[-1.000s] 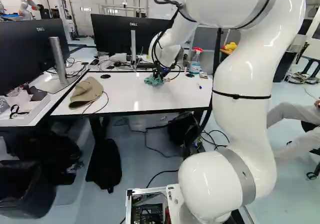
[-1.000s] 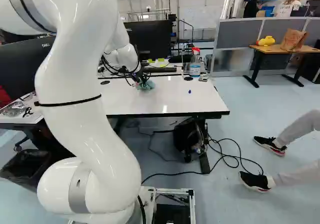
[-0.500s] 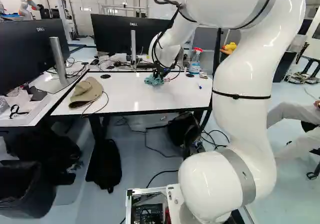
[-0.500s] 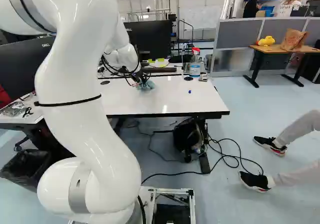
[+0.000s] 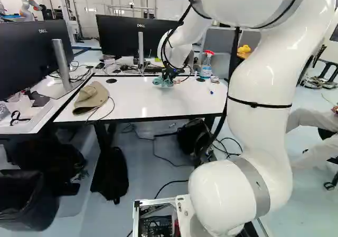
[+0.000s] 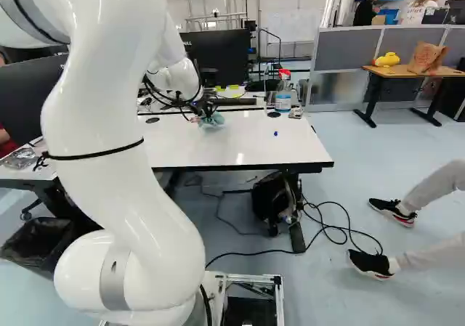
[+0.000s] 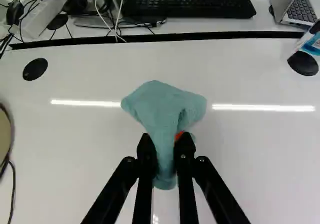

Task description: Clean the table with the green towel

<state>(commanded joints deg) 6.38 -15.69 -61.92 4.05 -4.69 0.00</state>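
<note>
Towel (image 7: 162,104), one, is pinched between two fingers (image 7: 146,154), apparently clear of one table (image 7: 75,144).

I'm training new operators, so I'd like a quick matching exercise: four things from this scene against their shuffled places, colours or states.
1. green towel
2. cap
3. spray bottle
4. keyboard

A. topped with red
B. pinched in the gripper
C. black, beyond the far edge of the white table
D. tan, lying on the white table

Pairs: 1-B, 2-D, 3-A, 4-C
</note>
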